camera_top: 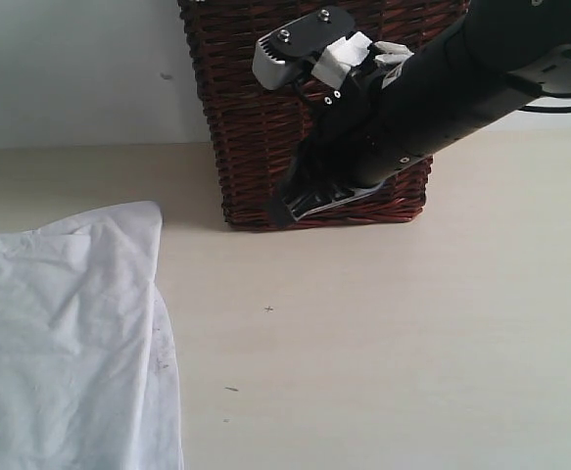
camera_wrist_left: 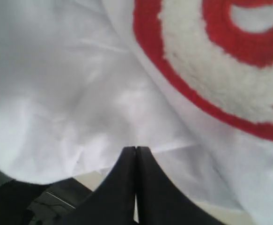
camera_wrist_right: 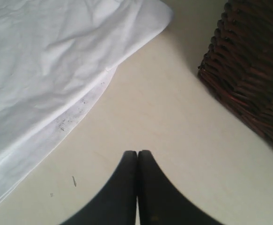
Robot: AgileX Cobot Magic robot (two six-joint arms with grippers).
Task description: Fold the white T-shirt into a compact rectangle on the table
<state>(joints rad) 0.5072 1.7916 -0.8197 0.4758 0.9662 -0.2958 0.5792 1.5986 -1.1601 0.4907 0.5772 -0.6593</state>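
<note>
The white T-shirt [camera_top: 65, 343] lies spread on the table [camera_top: 383, 333] at the left, one layer folded over another. Seen through the left wrist camera, the T-shirt [camera_wrist_left: 80, 93] fills the frame, its red lettering [camera_wrist_left: 211, 93] very close. My left gripper [camera_wrist_left: 135, 149] is shut, with its tips just above the cloth. It is out of the exterior view. My right gripper [camera_top: 287, 210] [camera_wrist_right: 137, 153] is shut and holds nothing. It hangs over bare table beside the T-shirt's edge [camera_wrist_right: 56, 70].
A dark wicker basket [camera_top: 256, 127] [camera_wrist_right: 253, 70] stands at the back of the table, right behind my right arm. A few small dark specks [camera_top: 268, 309] dot the table. Something dark [camera_wrist_left: 14, 201] shows past the table edge in the left wrist view.
</note>
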